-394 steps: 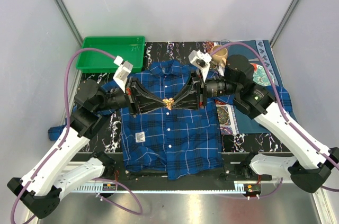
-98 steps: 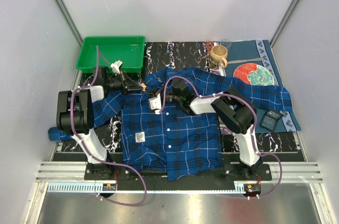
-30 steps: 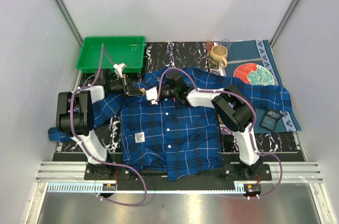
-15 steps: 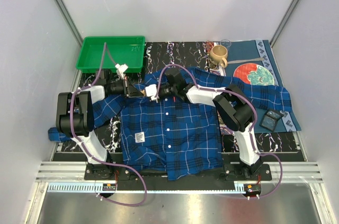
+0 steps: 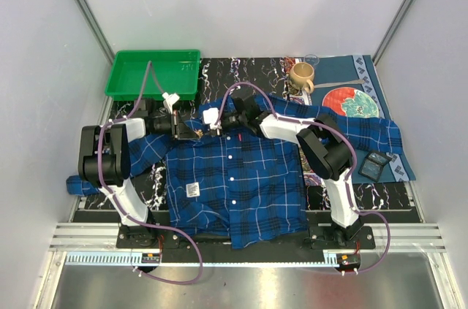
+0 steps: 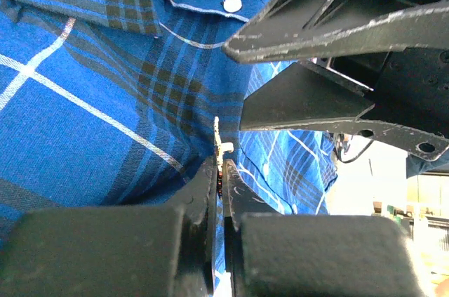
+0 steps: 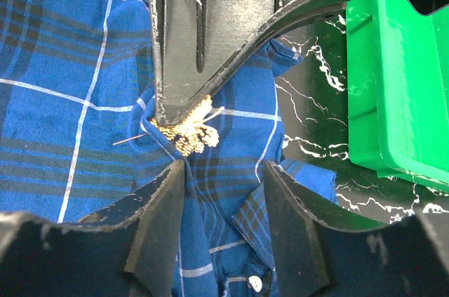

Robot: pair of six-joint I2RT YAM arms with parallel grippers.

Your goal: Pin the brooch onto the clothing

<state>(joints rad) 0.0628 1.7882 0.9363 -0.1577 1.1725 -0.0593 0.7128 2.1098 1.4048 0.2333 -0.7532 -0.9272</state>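
The blue plaid shirt lies flat, collar at the far side. My left gripper is shut on the small pale gold brooch, seen edge-on, and presses it onto the fabric just left of the collar. In the right wrist view the brooch sits under the left fingertip, and a thin pin shaft lies on the cloth beside it. My right gripper is open, its jaws either side of a fold of shirt right beside the brooch. From above the two grippers meet tip to tip.
A green tray stands at the back left, close behind the left arm, and shows in the right wrist view. A mug, a red plate and a dark device lie to the right. A white label is on the shirt front.
The right gripper has moved away from me toward the collar. The left gripper, still shut on the brooch, has shifted slightly right to meet it.
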